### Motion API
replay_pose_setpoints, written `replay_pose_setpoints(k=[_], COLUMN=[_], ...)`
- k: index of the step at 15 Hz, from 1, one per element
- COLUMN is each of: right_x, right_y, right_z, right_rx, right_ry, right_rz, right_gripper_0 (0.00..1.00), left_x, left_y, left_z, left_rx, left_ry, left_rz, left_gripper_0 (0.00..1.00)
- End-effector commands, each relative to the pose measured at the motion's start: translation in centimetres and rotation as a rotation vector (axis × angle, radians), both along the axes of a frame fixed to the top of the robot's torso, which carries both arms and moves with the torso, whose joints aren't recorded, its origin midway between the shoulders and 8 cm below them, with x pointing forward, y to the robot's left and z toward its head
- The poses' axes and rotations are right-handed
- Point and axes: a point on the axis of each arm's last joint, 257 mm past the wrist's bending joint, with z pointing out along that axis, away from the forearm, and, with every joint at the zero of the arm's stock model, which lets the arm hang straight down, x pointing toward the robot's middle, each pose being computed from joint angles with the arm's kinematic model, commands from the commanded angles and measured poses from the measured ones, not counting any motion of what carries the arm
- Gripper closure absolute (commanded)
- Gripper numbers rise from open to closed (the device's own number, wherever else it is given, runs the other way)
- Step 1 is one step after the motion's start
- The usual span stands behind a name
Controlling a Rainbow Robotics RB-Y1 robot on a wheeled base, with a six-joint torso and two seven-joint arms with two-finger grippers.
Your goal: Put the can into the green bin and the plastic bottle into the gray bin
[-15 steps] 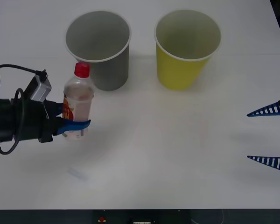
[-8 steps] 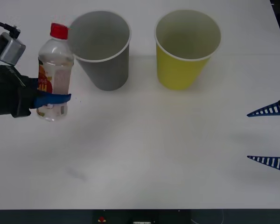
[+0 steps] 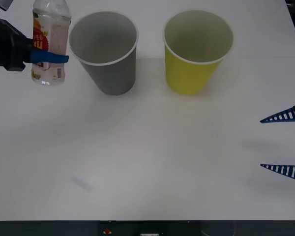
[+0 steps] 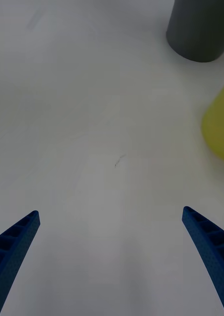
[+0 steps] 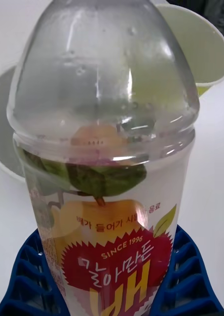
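The plastic bottle (image 3: 49, 46) has risen to the frame's upper left, clamped upright in the left gripper (image 3: 48, 57), seemingly beside the gray bin (image 3: 109, 64); the right gripper (image 3: 283, 143) waits spread at right.

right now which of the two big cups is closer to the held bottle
The gray bin, not the yellow cup: it stands right beside the plastic bottle gripped by the left gripper; the yellow one stands farther toward the robot's right.

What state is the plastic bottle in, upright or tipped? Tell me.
Upright. The left hand grips the plastic bottle around its label, lifted above the table, beside the gray bin, neck pointing up.
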Motion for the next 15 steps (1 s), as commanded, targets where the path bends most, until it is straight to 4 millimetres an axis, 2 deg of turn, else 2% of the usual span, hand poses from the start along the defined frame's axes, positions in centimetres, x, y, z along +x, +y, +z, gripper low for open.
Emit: replay_pose_setpoints(k=[1, 8, 10, 15], right_x=[0.0, 0.0, 0.0, 0.0], right_y=[0.0, 0.0, 0.0, 0.0], right_z=[0.0, 0.0, 0.0, 0.0], right_rx=[0.0, 0.0, 0.0, 0.0], right_ry=[0.0, 0.0, 0.0, 0.0], right_rz=[0.0, 0.0, 0.0, 0.0], right_gripper_0=[0.0, 0.0, 0.0, 0.0], left_x=[3.4, 10.5, 11.9, 12.0], left_y=[-1.4, -5.6, -6.3, -6.8], left_z=[0.8, 2.1, 1.8, 1.7], left_rx=[-0.022, -0.006, -0.003, -0.014], left_ry=[0.01, -0.003, 0.002, 0.012], left_rz=[0.009, 0.037, 0.051, 0.044], left_gripper_0=[1.0, 1.0, 1.0, 1.0])
